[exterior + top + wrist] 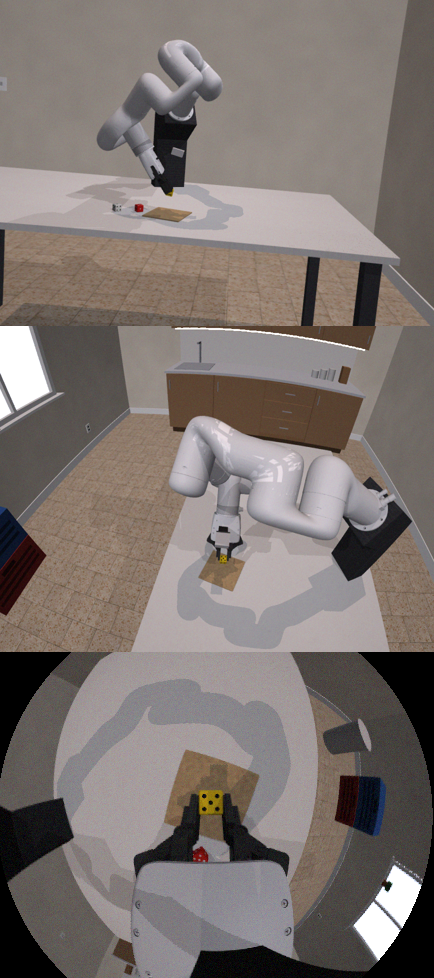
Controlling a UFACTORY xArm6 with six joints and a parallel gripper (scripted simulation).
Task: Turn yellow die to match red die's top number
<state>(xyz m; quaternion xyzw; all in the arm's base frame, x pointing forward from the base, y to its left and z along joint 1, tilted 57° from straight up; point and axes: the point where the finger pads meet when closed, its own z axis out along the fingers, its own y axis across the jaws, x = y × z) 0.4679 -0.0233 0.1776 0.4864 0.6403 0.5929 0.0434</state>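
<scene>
So here we've got the gripper (pixel 167 189) pinching the yellow die (pixel 170 192) between its two fingertips, held up in the air above the table (pixel 280 224), not touching anything else. In the exterior view the wrist is tilted, fingers angled down and to the right, and the die hangs over the far edge of the tan mat (pixel 167 214) with a visible gap underneath it. From the top view the die (pixel 222 559) sits over the mat's (pixel 224 576) far edge, and the wrist view puts it (pixel 212 802) square in front of the mat (pixel 233 781) too.

In the wrist view, the face pointing at the camera looks like five pips to us, but it's small and a bit soft, so don't quote us.

The red die (pixel 138 207) sits flat on the table just left of the mat, off it, and the white die (pixel 116 207) is a bit further left, apart from the red one. We can't read the red die's top number at this size. The mat lies flat.
</scene>
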